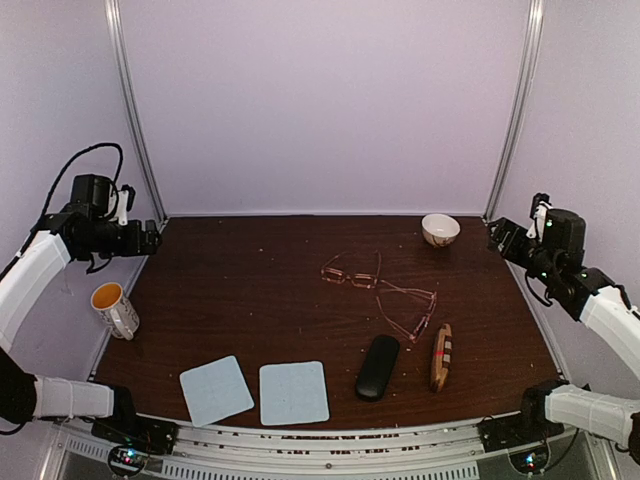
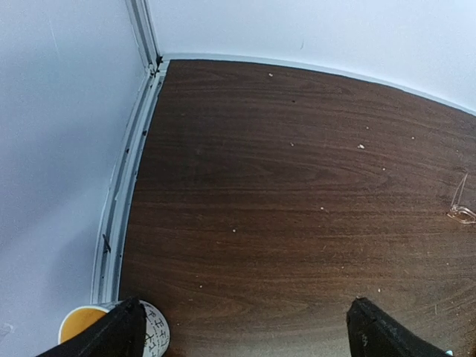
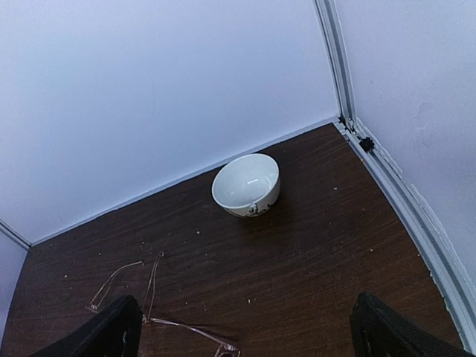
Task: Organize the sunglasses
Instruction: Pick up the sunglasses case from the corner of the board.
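Pale lilac walls on three sides, and a dark brown wood-grain desk with light crumbs or specks scattered across it. Both arms sit parked high at the outer edges, well clear of everything.

The left tool has its fingers spread wide with nothing between them, and the right tool is the same. So I'd say the job hasn't started and this is the approach step.

Stuff on the desk, big to small:
- Two flat, soft-looking pale blue cloths, the left one set at an angle and the right one squarer, side by side at the near edge.
- Right of them is a smooth black oblong case, then a slimmer brown wooden case with a red mark.
- A yellow-lined patterned mug at the left edge and a glossy white bowl in the far right corner.

The sunglasses are mid-desk, right of centre. The far pair lies open, and the near pair is splayed just behind the cases. Both are thin coppery wire with clear-looking lenses. Their ends come very close, but I can't tell if they're touching.

For the next move I'd guess the right arm, since it's nearer. It'd have to drop low and pinch a skinny wire frame lying flat, which leaves little to grip. If the frames are hooked together, one could drag the other.
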